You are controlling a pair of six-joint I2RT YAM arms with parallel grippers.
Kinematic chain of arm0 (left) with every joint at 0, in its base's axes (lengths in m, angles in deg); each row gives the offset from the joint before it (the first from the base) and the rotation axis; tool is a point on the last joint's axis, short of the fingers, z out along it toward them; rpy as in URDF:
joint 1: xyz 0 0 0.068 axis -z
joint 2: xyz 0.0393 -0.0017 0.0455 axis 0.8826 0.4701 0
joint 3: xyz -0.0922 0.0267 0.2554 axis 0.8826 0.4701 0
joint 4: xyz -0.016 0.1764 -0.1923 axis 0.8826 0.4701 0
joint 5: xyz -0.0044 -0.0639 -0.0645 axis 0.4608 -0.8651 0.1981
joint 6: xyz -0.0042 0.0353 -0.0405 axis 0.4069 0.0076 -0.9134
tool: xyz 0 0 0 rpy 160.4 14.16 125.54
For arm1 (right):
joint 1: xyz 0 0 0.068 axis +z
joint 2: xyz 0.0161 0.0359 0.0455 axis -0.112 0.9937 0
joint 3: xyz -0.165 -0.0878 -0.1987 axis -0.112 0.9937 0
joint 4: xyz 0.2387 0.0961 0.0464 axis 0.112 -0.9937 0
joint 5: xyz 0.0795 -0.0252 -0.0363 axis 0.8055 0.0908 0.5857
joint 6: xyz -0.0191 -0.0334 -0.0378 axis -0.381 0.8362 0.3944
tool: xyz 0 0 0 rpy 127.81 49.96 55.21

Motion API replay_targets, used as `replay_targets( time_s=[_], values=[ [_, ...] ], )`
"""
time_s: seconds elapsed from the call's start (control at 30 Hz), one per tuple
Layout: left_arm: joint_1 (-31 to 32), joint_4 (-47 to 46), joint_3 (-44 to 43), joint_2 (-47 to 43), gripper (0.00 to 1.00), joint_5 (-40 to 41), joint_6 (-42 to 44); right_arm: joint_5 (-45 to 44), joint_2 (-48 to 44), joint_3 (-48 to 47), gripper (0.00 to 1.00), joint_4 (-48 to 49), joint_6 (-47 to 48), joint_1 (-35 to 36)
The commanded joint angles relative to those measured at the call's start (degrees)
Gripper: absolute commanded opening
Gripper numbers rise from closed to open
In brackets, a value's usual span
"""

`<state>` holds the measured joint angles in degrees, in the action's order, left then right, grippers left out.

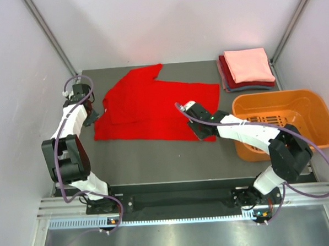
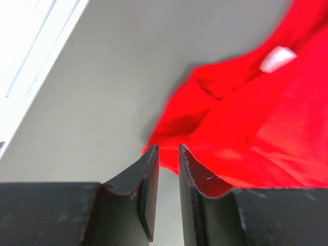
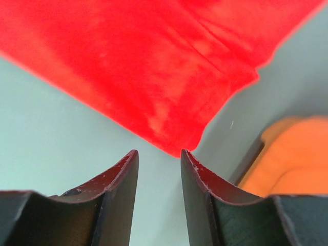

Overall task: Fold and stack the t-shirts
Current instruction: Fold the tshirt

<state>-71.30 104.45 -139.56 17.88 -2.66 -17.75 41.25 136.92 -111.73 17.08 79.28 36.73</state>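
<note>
A bright red t-shirt (image 1: 152,104) lies spread on the grey table (image 1: 155,162), one sleeve sticking out at the back left. My left gripper (image 1: 93,115) hangs at the shirt's left edge. In the left wrist view its jaws (image 2: 168,149) stand a narrow gap apart with red cloth and table showing between them, and the red cloth (image 2: 246,118) bunches just beyond the tips. My right gripper (image 1: 201,132) is over the shirt's near right corner. It (image 3: 159,152) is open and empty, with the shirt's corner (image 3: 177,138) just past its tips. Folded t-shirts (image 1: 248,64) are stacked at the back right, salmon-pink on top.
An orange plastic basket (image 1: 280,122) stands at the right, close beside my right arm, and its rim (image 3: 292,154) shows in the right wrist view. White walls close in the table on the left, back and right.
</note>
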Motion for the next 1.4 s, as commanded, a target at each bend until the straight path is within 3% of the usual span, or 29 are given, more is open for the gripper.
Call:
replay_targets(
  time_s=[0.0, 0.27, 0.7, 0.9, 1.0, 1.03, 1.2, 1.37],
  values=[
    [-0.2, -1.5, -1.1, -4.2, 0.28, -8.0, -1.0, 0.0, 2.5, -1.0, 0.4, -2.9, 18.1, 2.5],
    [-0.3, -4.0, 5.0, -5.1, 0.28, -12.1, -1.0, 7.5, 0.8, 6.4, 0.4, 3.7, 34.6, 2.6],
    [-0.6, -5.2, 7.9, -3.1, 0.28, -9.2, -2.2, 7.6, 7.2, 6.5, 0.38, 6.8, 40.0, -1.5],
    [-0.9, -5.3, 9.5, -3.0, 0.28, -6.2, -2.1, 3.7, 9.6, 6.3, 0.34, 8.1, 40.8, -2.8],
    [-0.9, -4.9, 9.4, -3.4, 0.29, -5.3, -2.3, 4.3, 8.8, 6.5, 0.26, 8.1, 40.8, -2.8],
    [-0.9, -4.7, 9.6, -3.5, 0.27, -4.8, -2.4, 3.6, 8.8, 6.4, 0.16, 7.9, 41.0, -2.7],
    [-1.4, -3.9, 12.4, -7.5, 0.3, 4.5, -6.6, 5.4, 6.7, 4.8, 0.0, 3.9, 39.9, -2.1],
    [-3.3, -5.2, 14.1, -9.5, 0.33, 1.3, -6.2, 7.8, 2.3, 4.0, 0.0, -2.4, 35.8, 2.1]
  ],
)
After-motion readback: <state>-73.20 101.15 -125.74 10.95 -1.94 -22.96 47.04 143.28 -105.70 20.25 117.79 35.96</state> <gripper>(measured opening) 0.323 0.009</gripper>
